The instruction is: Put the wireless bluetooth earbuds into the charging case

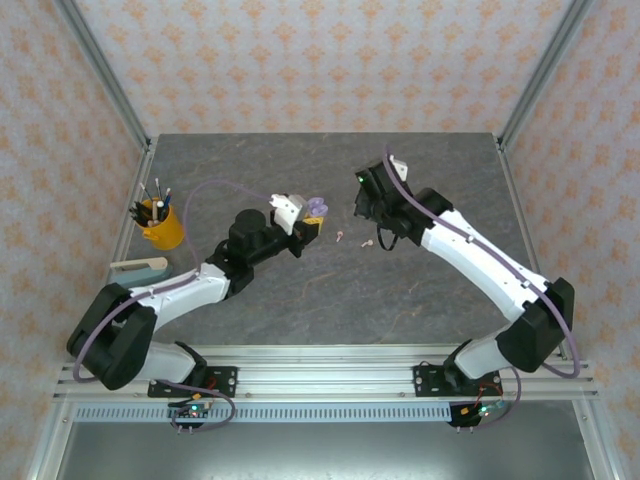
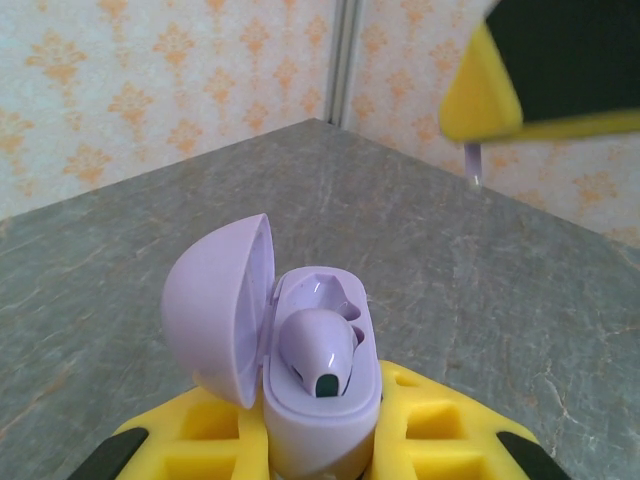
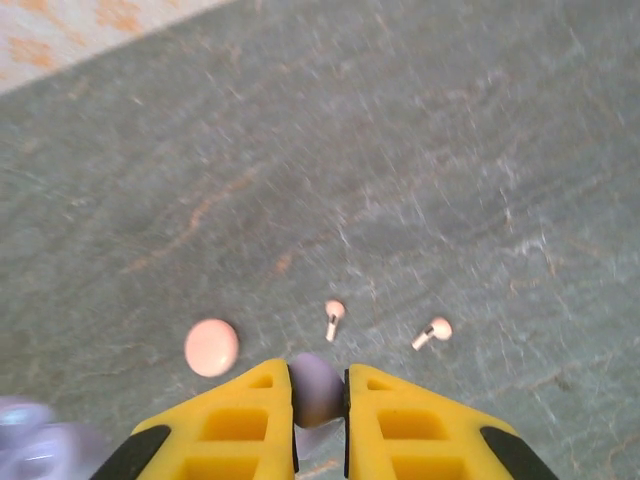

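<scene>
I'm looking at a grey, stone-patterned table (image 1: 330, 290) walled in by orange-flowered wallpaper, with the two arm bases at the near edge.

The left gripper (image 1: 310, 215) is clamped on the lilac case (image 2: 250, 330), its yellow fingers (image 2: 190, 435) pressed against either side of the base. The lid is swung open to the left on its hinge. One lilac earbud (image 2: 320, 355) is seated in the case, rounded body up. The socket behind it is vacant.

In my left wrist view, the right arm's yellow finger (image 2: 480, 95) hangs above and to the right of the lilac case, and a pale lilac stem pokes down from under it. From the right wrist camera I can see the right gripper (image 3: 318, 372) pinched together on the second lilac earbud (image 3: 316, 395), with only a narrow slot between the pads. The lilac case shows there as a blur at the bottom left corner.

The two pink earbuds (image 1: 341, 237) (image 1: 366, 241) lie loose on the table to the right of the lilac case, a little nearer the arm bases, close together but not touching. The round pink case (image 3: 211, 347) sits closed on the table between them and the lilac case.

A yellow pen cup (image 1: 162, 225) stands well to the left of the lilac case.
</scene>
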### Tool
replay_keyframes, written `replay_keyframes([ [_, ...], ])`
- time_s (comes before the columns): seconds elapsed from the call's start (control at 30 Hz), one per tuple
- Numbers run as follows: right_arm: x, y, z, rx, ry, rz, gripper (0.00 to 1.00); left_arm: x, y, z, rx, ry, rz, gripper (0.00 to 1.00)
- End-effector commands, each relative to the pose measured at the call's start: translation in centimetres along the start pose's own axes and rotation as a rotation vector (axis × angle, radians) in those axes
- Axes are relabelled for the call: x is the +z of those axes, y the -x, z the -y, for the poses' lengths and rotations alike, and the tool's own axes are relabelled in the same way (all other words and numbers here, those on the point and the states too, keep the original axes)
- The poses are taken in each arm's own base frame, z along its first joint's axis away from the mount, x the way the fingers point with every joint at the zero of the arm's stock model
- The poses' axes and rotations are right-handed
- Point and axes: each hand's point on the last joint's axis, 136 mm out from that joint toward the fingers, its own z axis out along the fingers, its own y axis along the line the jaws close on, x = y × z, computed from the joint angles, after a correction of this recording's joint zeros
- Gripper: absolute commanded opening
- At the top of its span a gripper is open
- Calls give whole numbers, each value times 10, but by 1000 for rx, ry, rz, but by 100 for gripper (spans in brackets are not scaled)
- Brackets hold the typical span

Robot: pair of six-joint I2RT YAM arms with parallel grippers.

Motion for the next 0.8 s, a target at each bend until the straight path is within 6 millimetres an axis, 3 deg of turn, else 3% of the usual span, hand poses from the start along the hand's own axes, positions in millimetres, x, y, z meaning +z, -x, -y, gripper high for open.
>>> replay_keyframes([
  [0.0,-24,29,-7,-52,32,91,16,10,20,11,42,-44,46,0],
  [0.27,-45,49,-26,-101,133,153,17,37,39,24,60,-93,77,0],
  [0.53,-52,52,-41,-206,225,195,17,57,58,35,76,-135,109,0],
  [0.77,-53,50,-43,-277,244,206,17,62,66,38,83,-144,118,0],
])
